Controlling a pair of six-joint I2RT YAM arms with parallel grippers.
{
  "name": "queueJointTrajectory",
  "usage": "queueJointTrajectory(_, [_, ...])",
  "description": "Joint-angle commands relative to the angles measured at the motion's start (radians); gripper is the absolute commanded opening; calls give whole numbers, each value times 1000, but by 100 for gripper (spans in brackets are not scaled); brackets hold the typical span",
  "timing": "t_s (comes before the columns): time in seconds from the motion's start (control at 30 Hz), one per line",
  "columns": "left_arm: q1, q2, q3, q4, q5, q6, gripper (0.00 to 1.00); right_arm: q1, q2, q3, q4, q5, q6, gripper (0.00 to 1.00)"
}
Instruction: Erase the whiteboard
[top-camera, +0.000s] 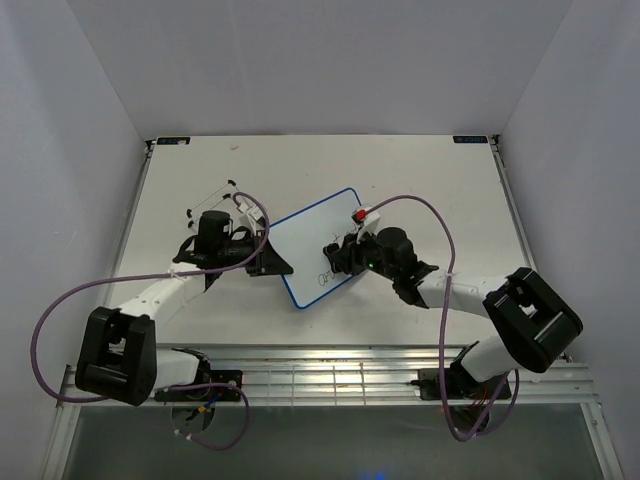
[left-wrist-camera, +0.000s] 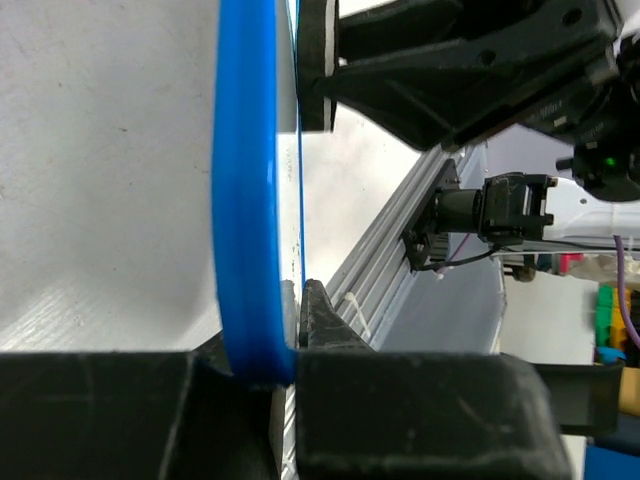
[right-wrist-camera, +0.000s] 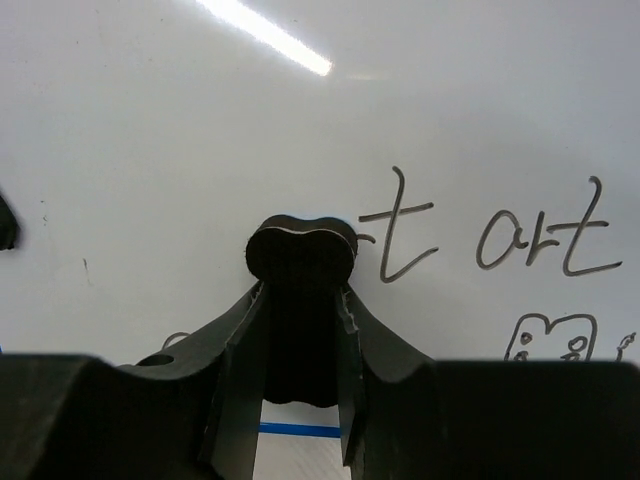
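Where the overhead view merely showed the left gripper (top-camera: 268, 262) meeting the one whiteboard (top-camera: 318, 238) in the middle of the table (top-camera: 200, 170), its wrist camera showed it clamped on the blue rim (left-wrist-camera: 245, 200). Rightward, the right gripper (top-camera: 338, 256) pinched the single black eraser (right-wrist-camera: 300, 250) beside handwriting (right-wrist-camera: 540, 240), legible only close up.

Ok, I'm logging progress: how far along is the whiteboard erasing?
Set up: the left gripper clamps the whiteboard by its blue rim, and the right gripper holds the black eraser on its face. In hand: wiping, beside the lettering. Left: the handwriting and doodle remain unerased.
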Motion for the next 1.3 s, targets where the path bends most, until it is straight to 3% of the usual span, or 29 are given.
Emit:
queueJointTrajectory(0.0, [-25, 21, 37, -84, 169, 8, 0, -100, 30, 19, 72, -144, -14, 8])
queueJointTrajectory(0.13, [-25, 62, 32, -81, 193, 15, 0, -211, 58, 31, 61, -244, -36, 8])
queueJointTrajectory(0.5, [-25, 85, 38, -95, 180, 38, 0, -432, 162, 161, -115, -165, -120, 8])
queueJointTrajectory(0.6, [-25, 88, 40, -98, 172, 45, 0, -455, 167, 163, -134, -227, -115, 8])
queueJointTrajectory(0.7, [-25, 99, 43, -100, 172, 53, 0, -401, 167, 161, -109, -301, -93, 8])
queueJointTrajectory(1.07, [-23, 96, 43, -57, 158, 36, 0, -7, 78, 92, 3, -266, 10, 8])
queueJointTrajectory(1.27, [-8, 82, 40, -49, 154, 31, 0, 9, 78, 78, -78, -189, 20, 8])
